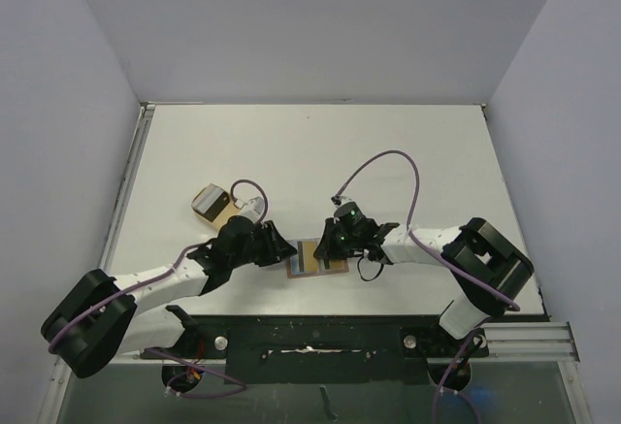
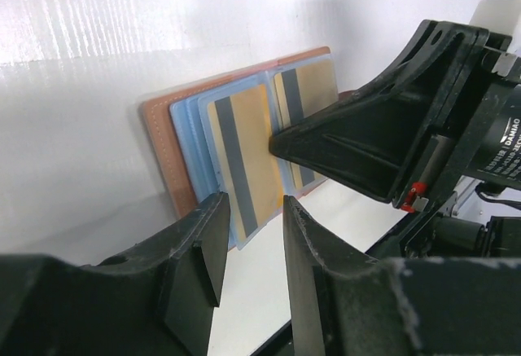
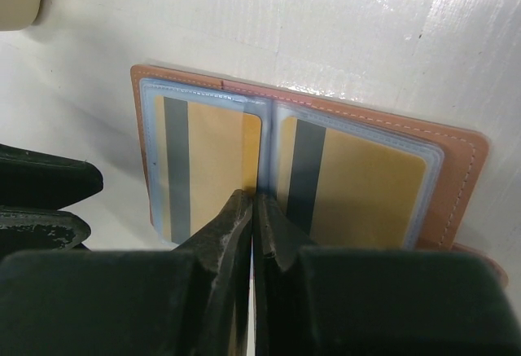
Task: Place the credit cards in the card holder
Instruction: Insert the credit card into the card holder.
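Card holder (image 1: 315,257) lying open and flat on the worktop (image 1: 388,152), between the two pincers.
Two gold cards (image 3: 216,160) with dark stripes sit in its clear sleeves (image 3: 151,152), one on each side of the fold. The right pincer (image 3: 254,201) has its fingers pressed together with the tips at the central fold; whether a sleeve edge is nipped there cannot be told. The left pincer (image 2: 252,209) stands spread with nothing between its fingers, just beside the holder's left edge. A pale tan case (image 1: 211,201) lies apart, beyond the left arm.
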### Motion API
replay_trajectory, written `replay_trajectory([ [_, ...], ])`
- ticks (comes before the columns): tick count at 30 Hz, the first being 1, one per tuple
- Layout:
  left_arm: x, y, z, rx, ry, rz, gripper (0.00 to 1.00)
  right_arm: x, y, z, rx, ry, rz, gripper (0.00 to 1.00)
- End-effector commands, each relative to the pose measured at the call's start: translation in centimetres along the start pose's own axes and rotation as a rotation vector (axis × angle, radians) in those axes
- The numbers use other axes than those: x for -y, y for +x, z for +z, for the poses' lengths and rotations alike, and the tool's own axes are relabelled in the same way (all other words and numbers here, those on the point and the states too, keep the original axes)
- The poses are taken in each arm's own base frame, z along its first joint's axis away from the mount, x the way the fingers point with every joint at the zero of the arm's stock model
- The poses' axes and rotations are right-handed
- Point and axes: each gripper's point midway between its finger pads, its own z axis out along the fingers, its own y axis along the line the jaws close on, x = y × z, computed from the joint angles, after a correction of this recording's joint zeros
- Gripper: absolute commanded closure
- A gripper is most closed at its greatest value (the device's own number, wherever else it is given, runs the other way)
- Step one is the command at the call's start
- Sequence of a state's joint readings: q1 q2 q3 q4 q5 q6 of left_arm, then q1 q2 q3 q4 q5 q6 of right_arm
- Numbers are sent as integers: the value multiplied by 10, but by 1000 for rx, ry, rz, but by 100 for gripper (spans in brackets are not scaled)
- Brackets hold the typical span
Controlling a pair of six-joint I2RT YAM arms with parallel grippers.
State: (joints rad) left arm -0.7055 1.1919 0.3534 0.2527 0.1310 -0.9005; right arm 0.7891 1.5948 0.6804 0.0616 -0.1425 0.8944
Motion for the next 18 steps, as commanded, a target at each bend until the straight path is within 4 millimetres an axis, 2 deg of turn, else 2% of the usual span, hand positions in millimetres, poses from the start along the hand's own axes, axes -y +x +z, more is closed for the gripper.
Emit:
replay_trajectory([
  [1, 23, -18, 4, 72, 92, -4, 68, 6, 11, 1, -12, 11, -6, 100],
  [18, 7, -11, 18, 61, 50, -41, 67, 6, 11, 1, -14, 4, -2, 100],
])
